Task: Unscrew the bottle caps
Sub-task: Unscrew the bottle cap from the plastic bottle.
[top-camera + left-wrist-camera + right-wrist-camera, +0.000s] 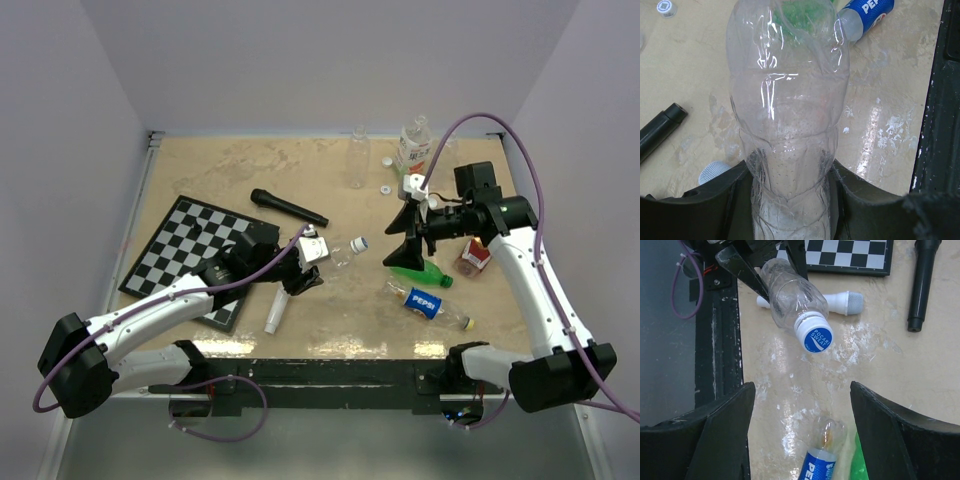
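- Blue cap (817,339) faces the right hand (801,390), which is spread wide, ready to twist it.
- Left hand (790,190) clamps the clear bottle (787,100) steady.

A robotics lab test cell: plain pale walls (330,60) box in a worn tan surface (250,165) on three sides. Below the chessboard (185,255), a black mounting rail (330,375) along the near edge carries a white left arm (150,310) and right arm (540,290), trailing a purple cable (488,116). Right of the chessboard lie an unrelated black microphone (288,208) and the plastic bottles (425,303) to uncap.
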`<state>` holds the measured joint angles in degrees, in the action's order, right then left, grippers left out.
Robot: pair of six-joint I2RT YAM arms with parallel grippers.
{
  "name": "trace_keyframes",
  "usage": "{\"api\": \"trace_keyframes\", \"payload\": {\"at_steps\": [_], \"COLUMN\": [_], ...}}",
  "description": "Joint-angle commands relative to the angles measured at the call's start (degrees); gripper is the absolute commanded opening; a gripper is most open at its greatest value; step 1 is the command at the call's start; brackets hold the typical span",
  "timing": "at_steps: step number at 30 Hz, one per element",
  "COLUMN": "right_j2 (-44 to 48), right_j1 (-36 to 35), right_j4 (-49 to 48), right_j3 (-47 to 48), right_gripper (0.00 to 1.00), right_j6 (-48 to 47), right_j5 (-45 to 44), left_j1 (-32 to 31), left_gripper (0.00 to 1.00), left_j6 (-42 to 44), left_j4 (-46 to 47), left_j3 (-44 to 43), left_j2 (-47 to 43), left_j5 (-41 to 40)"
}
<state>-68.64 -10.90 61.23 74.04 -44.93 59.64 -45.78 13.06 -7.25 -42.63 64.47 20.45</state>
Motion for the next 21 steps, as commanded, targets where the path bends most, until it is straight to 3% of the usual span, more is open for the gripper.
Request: {"api": "trace_keyframes", "payload": {"at_steps": [1,8,21], "right_j2": [-1.23,-2.63,-8.17], "right_j1": [0.44,0.61,-0.17], "right_j4": [0.03,0.03,-7.79], "right_j3": [1.72,2.25,2.07], "right_gripper": [0.8,0.8,0.75], "right_j6": [1.07,2.03,16.71], "right_j5": [3.91,5.58,7.6], "left_j1": [0.25,0.17,0.16], "left_gripper": [0.0,0.0,0.0], "left_j6": [0.39,0.39,0.21], "left_j4": [1.09,1.18,1.18], "left_j3": [-0.7,-0.7,-0.79], "left_j2": [-0.92,-0.75,-0.13], "left_j5": [-0.58,-0.58,-0.76]}}
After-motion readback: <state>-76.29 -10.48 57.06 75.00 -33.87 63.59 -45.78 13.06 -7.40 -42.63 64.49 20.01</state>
